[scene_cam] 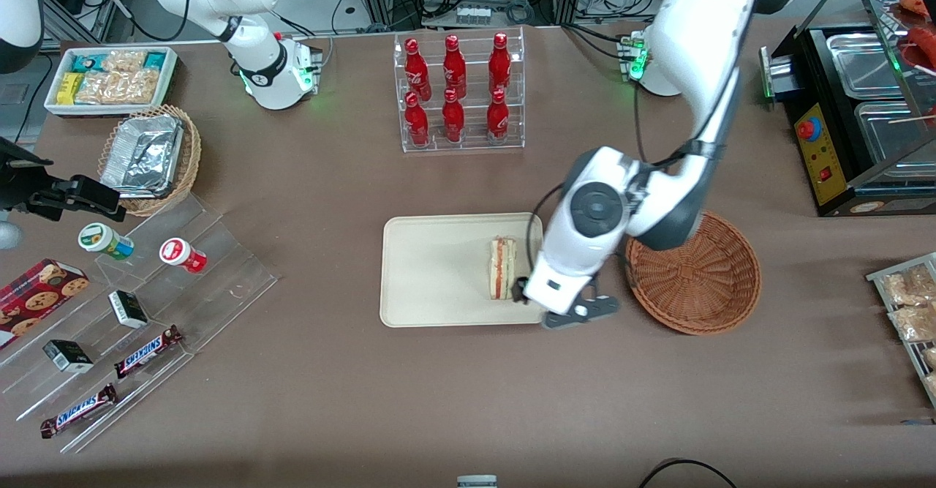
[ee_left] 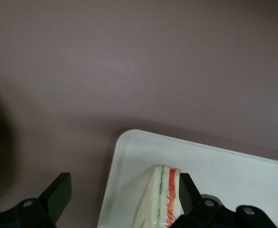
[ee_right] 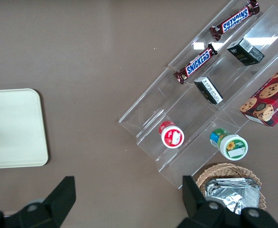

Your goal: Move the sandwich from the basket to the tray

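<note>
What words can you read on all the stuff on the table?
"SNICKERS" on one bar on the clear rack.
"SNICKERS" on the second bar too.
Bottles: white writing, too small to read.
Cookie box, two cups, small dark boxes: labels too small to read.
Sandwich, tray, basket: no words.
The tool is open, beside the sandwich, over the tray's edge.

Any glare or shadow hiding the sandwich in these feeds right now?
Front view: even light, no glare; the sandwich reads clearly on the tray, with the gripper beside it, jaws open. Left wrist view: softer focus, a dark shadow edging the tray, filling stripes still visible. Right wrist view: sandwich out of frame.
</note>
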Robot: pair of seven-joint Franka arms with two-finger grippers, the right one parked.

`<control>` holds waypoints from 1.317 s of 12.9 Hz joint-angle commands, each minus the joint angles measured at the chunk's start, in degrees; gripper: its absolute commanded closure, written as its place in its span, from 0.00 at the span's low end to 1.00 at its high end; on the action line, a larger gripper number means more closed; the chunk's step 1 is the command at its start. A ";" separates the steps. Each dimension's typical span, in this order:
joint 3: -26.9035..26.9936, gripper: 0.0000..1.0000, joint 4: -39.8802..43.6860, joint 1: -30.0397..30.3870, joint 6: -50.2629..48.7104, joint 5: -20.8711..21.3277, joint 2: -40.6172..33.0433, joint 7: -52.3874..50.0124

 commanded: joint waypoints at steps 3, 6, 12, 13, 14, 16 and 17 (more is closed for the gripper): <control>-0.62 0.00 -0.32 6.27 -8.10 -0.18 -4.34 10.05; -0.62 0.00 -0.32 10.57 -12.85 -0.53 -7.68 13.42; -2.46 0.00 -0.58 18.31 -26.29 -0.53 -15.41 22.81; -2.46 0.00 -0.67 19.19 -28.67 -0.53 -17.16 24.40; -2.64 0.00 -0.67 20.42 -31.47 -0.53 -19.01 25.80; -5.17 0.00 -0.75 24.18 -35.44 -0.53 -22.26 28.53; -6.40 0.00 -0.84 25.95 -37.20 -0.53 -23.67 29.85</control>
